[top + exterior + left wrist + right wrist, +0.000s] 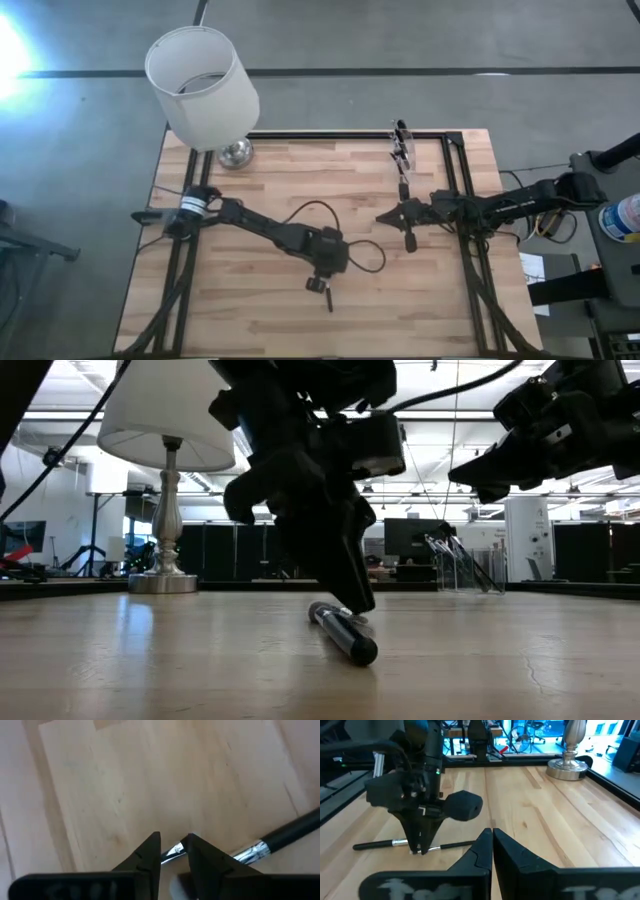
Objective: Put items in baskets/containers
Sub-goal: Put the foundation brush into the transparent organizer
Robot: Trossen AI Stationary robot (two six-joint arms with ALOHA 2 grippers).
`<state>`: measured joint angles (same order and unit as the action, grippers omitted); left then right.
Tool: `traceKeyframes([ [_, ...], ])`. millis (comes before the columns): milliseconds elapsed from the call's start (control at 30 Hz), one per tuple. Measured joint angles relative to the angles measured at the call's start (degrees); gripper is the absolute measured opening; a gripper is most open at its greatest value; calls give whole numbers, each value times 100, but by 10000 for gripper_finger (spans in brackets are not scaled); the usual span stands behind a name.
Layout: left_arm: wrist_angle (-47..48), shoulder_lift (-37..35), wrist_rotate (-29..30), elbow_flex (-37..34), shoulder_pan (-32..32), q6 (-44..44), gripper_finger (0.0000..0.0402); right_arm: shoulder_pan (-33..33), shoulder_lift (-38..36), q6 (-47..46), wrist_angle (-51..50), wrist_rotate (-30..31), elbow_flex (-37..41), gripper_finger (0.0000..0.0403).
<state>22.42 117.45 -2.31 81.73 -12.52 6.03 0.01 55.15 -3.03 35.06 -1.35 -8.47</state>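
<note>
Two arms over one tabletop. Far left, at the back corner: lamp, no part of the job, parked clear of the working area.

Next, near the front middle: left pincer, pointing down at a slant. Straddles a brush lying flat on the wood, fingers narrowly parted either side of its metal ferrule, not clamped. Looks set crosswise like that so as to pinch the thin stem and lift it cleanly.

Further right: right pincer, closed on nothing, hovering above the wood. Probably idle, kept out of the other arm's way.

Behind it, near the back edge: cup, upright, already holding several more brushes leaning on its wall. Stands well apart from the straddled brush.

No readable brand, label or writing anywhere.
</note>
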Motion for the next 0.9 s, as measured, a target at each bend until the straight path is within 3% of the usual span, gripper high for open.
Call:
traceKeyframes([
  [367,499,58,95,62,3,380,90,127,9,39,-6,3,-27,9],
  [533,530,56,510,64,56,491,90,127,9,39,-4,3,-27,9],
  [767,549,45,683,64,497,418,90,127,9,40,-4,0,-27,9],
  [900,507,21,477,60,777,386,90,127,9,42,-4,0,-27,9],
])
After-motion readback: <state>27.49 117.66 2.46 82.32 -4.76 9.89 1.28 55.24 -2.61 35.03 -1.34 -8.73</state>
